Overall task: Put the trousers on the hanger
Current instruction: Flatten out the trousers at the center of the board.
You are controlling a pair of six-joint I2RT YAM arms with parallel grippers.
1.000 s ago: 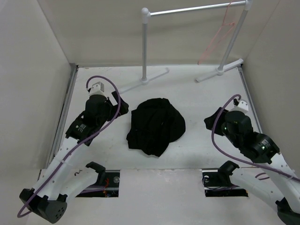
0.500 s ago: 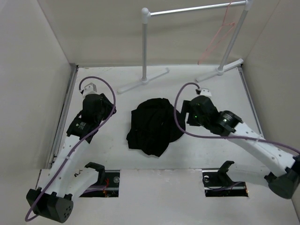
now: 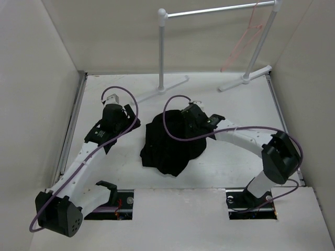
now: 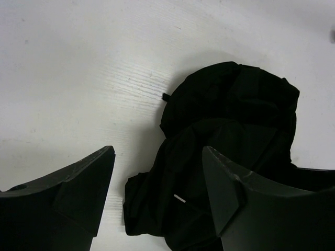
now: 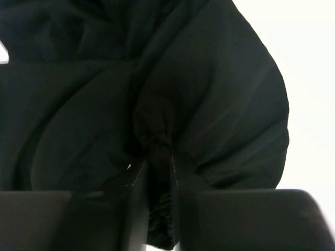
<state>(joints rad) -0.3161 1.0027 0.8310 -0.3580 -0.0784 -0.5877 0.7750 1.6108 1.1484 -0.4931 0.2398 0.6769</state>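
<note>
Rack stands behind the trousers, a crumpled heap whose legs cannot be told apart. Hanger, faint, hangs well behind-right of them. Right gripper is clenched on a trouser fold. Left gripper hovers released at their left edge.

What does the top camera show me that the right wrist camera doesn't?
Only the top view shows the hanger hanging on the rack at the far side, apart from the pile. Only the right wrist view shows the right tool pinching a gathered fold of cloth. Both show the black trousers bunched in a heap.
</note>
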